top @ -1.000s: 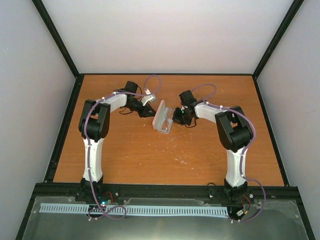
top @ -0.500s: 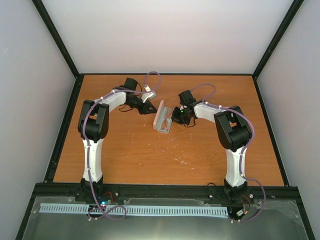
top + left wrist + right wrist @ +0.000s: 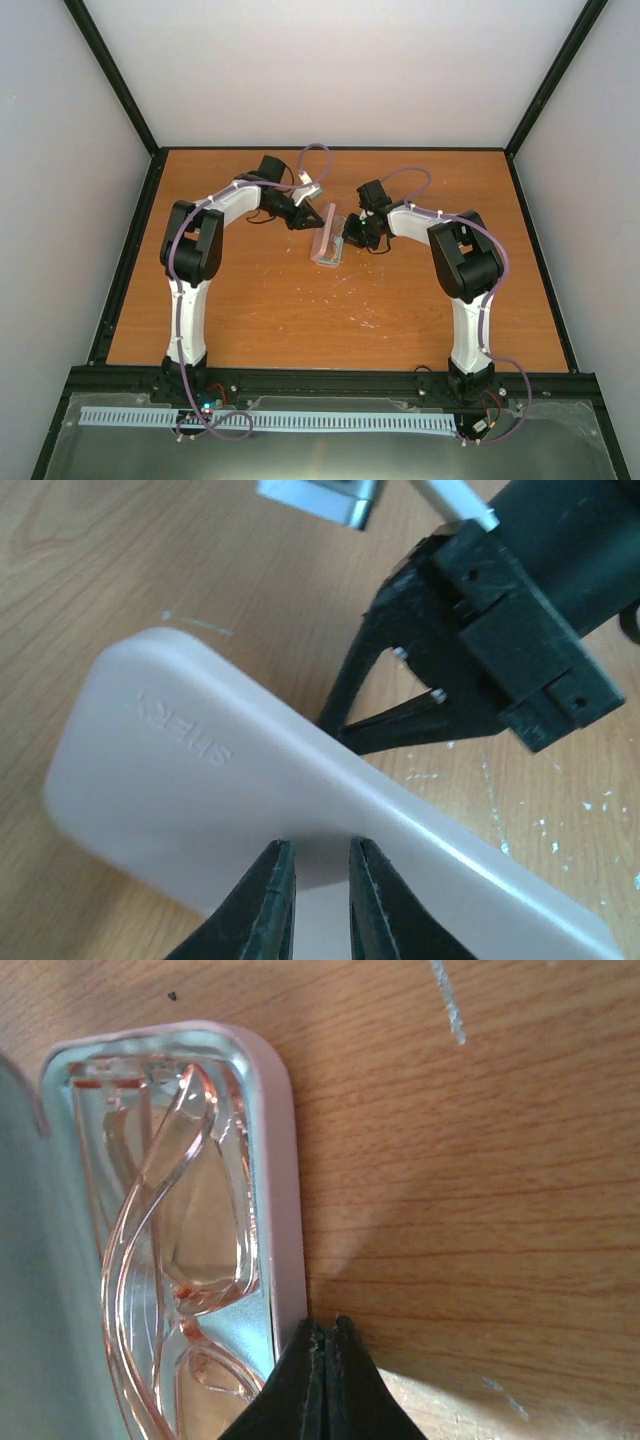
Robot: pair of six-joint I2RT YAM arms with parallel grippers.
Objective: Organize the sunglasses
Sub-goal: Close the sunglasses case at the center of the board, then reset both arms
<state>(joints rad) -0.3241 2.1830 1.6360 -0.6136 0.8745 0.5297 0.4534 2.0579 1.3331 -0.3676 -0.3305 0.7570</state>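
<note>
A pale pink glasses case [image 3: 328,243] lies open in the middle of the table. Clear pink-framed sunglasses [image 3: 170,1220] lie folded in its base [image 3: 281,1190]. The case's lid [image 3: 250,780] stands tilted over the base. My left gripper [image 3: 316,221] has its jaws a narrow gap apart, and its fingertips [image 3: 275,865] rest against the lid's outer face, gripping nothing. My right gripper [image 3: 348,240] is shut and empty, and its tips [image 3: 328,1322] touch the base's right rim. The right gripper's black fingers [image 3: 400,715] show behind the lid in the left wrist view.
The wooden table [image 3: 330,310] has white scuff marks near its middle. A black frame [image 3: 330,372] edges it, and plain walls stand close behind and at both sides. Both arms reach in from the near edge.
My left gripper has moved right to the case and leans on the lid, which has tipped further over the base. The right gripper has stayed still against the base rim.
</note>
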